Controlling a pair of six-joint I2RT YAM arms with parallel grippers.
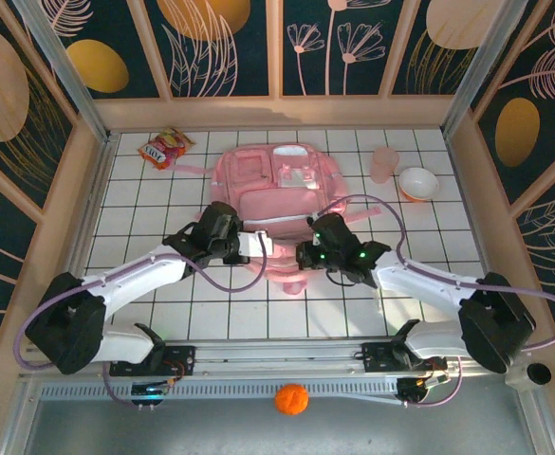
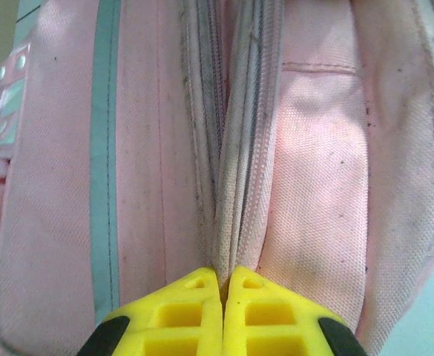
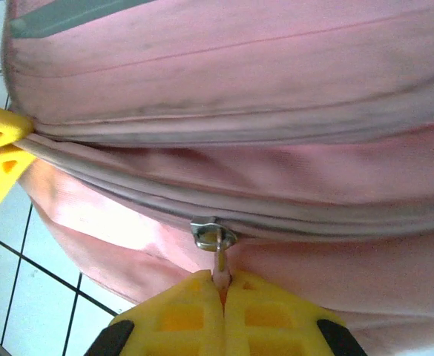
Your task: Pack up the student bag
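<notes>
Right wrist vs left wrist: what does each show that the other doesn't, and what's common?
Right wrist: metal zip slider, its pull pinched in the shut right claw. Left wrist: patterned pink-and-teal patch at the left edge. Both: the pink student bag, its grey zip tape, and the left claw shut on that tape.

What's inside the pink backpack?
The inside of the student bag is hidden: its pink fabric covers everything, even in the gap of the zip. Outside, the right hand pinches the zip pull, and the left hand pinches the bag along the zip.
</notes>
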